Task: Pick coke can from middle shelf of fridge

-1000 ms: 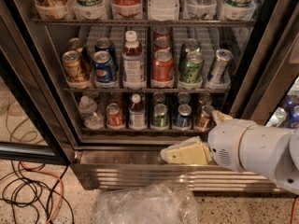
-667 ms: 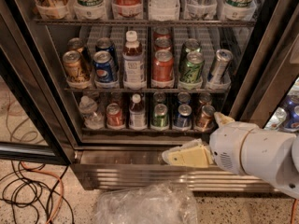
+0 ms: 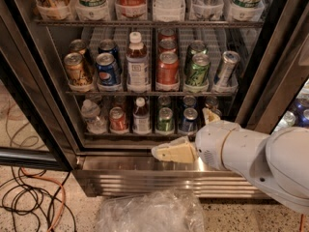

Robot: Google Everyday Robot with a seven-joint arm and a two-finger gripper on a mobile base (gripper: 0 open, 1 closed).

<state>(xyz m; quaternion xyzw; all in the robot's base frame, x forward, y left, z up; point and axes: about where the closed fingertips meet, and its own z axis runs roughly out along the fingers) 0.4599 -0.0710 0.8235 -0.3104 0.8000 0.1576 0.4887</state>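
Camera view: tool (image 3: 182, 132) is hovering wide, empty, at fridge (image 3: 135, 174) base; coke can (image 3: 167, 69) is standing on middle shelf surface (image 3: 145, 94) between bottle (image 3: 137, 64) and green can (image 3: 199, 71).

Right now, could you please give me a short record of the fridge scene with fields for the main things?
fridge: stocked wire racks, steel base strip
middle shelf: cans and one bottle, in lanes
coke can: upright, front of its lane, between bottle and green can
claw: low, before the base strip, below and apart from the coke can
task state: can not yet grasped
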